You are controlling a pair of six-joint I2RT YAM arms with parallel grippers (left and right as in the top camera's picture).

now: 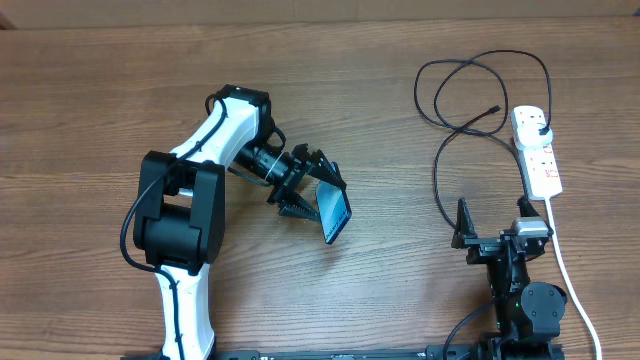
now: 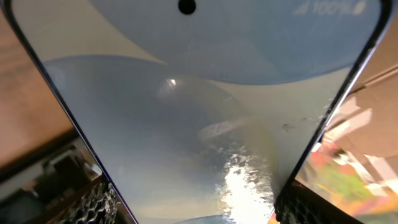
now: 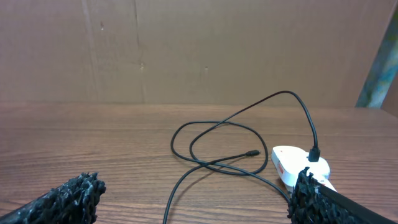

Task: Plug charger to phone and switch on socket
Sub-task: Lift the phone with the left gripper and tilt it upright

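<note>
The phone is clamped by its edges (slick, fragile glass) in the left gripper, mid-table. The right gripper is spread wide, empty. The limp charger, looped far right, is best pinched behind its tip.

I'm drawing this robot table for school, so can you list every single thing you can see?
table: one, brown wood, under everything
cardboard wall: one, brown, behind the table
phone: one, dark edges and blue screen, tilted, mid-table in the left gripper
charger: one, thin black cable, looped at the right; plug in the socket, small tip lying free on the table
socket: one, white strip with red marks, far right
white cord: one, thick, running from the socket toward the near edge
left gripper: one, black, shut on the phone
right gripper: one, black, open and empty, near the socket
</note>
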